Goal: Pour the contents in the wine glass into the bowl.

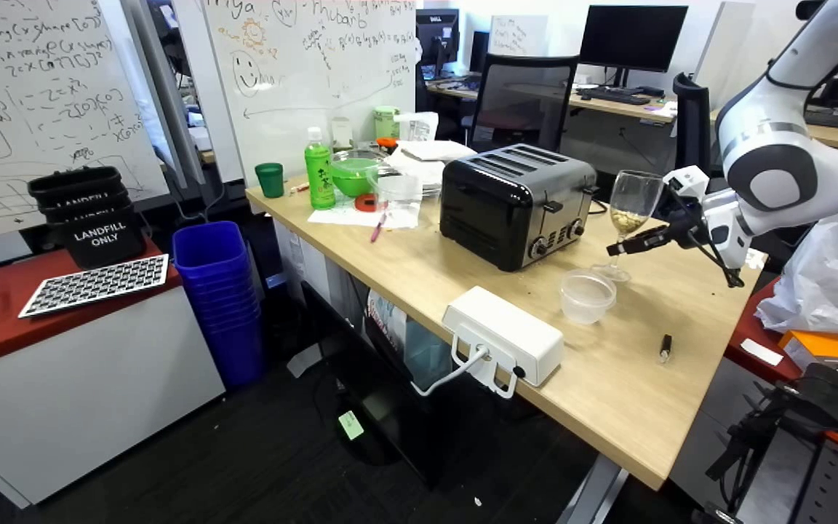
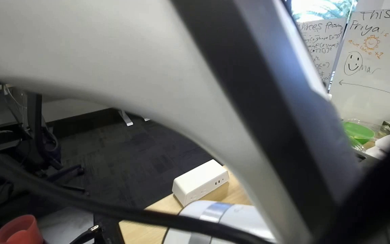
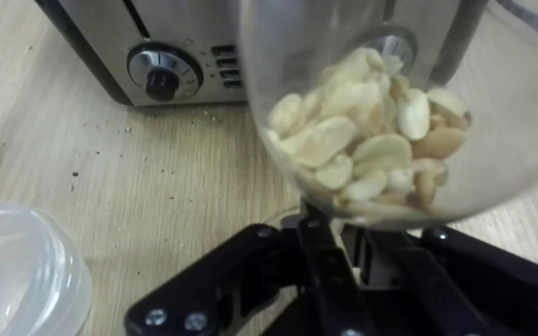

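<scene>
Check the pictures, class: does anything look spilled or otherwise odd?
Yes: dark and pale specks lie scattered on the table in front of the toaster, like spilled crumbs. The wine glass oddly holds what look like nuts, not a drink.
</scene>
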Robot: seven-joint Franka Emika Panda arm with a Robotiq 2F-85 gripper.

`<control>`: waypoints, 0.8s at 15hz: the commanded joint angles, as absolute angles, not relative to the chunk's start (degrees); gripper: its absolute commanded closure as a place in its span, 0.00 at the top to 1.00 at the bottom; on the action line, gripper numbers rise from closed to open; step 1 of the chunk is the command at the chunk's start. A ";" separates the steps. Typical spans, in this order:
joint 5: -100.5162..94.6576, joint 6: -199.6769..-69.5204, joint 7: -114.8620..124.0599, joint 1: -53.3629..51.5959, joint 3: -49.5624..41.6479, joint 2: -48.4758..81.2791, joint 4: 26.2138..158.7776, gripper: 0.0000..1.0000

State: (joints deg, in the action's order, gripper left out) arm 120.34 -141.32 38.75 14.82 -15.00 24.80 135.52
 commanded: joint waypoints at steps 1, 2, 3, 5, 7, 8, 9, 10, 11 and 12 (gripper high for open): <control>122.92 -146.10 31.11 13.50 -15.46 18.88 140.41 0.04; 123.02 -147.34 29.39 13.32 -15.41 17.45 141.56 0.04; 122.49 -148.14 28.17 13.24 -15.27 15.55 143.08 0.04; 121.70 -149.99 25.98 12.78 -14.94 12.16 145.71 0.04; 119.52 -151.98 25.90 12.19 -14.40 9.08 148.15 0.04; 118.50 -153.10 25.81 11.84 -14.14 7.64 149.27 0.04; 117.66 -154.56 25.65 11.48 -13.93 6.61 150.02 0.04; 116.76 -156.63 25.68 11.08 -13.67 5.77 150.53 0.04; 116.17 -159.11 25.77 10.63 -13.35 5.13 150.82 0.04; 115.71 -161.78 25.71 10.19 -13.01 4.65 150.96 0.04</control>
